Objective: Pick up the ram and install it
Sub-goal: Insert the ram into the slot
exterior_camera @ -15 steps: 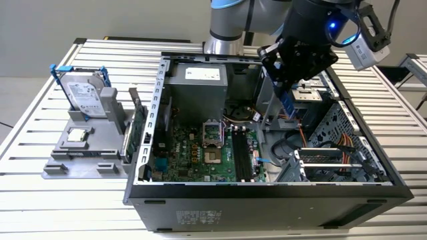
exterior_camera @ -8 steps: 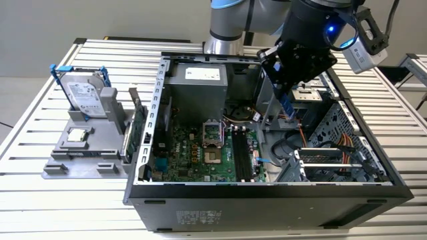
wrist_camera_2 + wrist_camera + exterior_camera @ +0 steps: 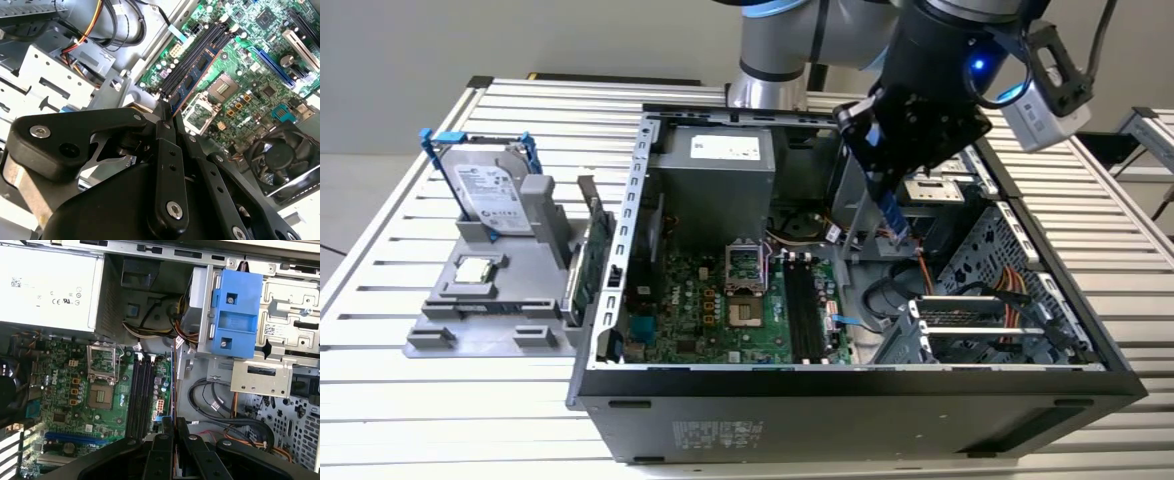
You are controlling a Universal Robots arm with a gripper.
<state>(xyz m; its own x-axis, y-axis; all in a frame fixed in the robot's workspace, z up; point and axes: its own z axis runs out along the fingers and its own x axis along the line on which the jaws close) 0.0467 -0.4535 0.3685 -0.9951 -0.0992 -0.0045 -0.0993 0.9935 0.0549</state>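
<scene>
- In the exterior view, the gripper (image 3: 883,183) hangs over the open computer case (image 3: 854,405), on the exterior view's right of the motherboard (image 3: 720,300).
- A thin blue strip, the ram (image 3: 891,220), sticks down from between its fingers. The upper end is hidden in the black gripper body, and the gap to the board below cannot be judged.
- Outside the case, at the exterior view's left, a hard drive (image 3: 494,195) stands upright in a grey holder (image 3: 480,320). A small square processor chip (image 3: 478,268) lies on the same holder.
- A green expansion card (image 3: 594,262) stands between the holder and the case wall, partly hidden by that wall.
- In the second wrist view, the gripper (image 3: 165,114) is closed tight on one end of the ram (image 3: 196,72).
- The blue stick with black chips reaches out over the memory slots (image 3: 192,60). Whether it touches them cannot be told.
- A black fan (image 3: 282,155) is cut off at the picture's edge.
- In the first wrist view, the ram (image 3: 173,385) shows edge-on as a thin line just beside the memory slots (image 3: 141,390).
- Its gripped end disappears between the pinched fingers of the gripper (image 3: 173,424).
- The processor socket (image 3: 102,380) lies open, and a blue bracket (image 3: 235,320) covers part of the drive cage.
</scene>
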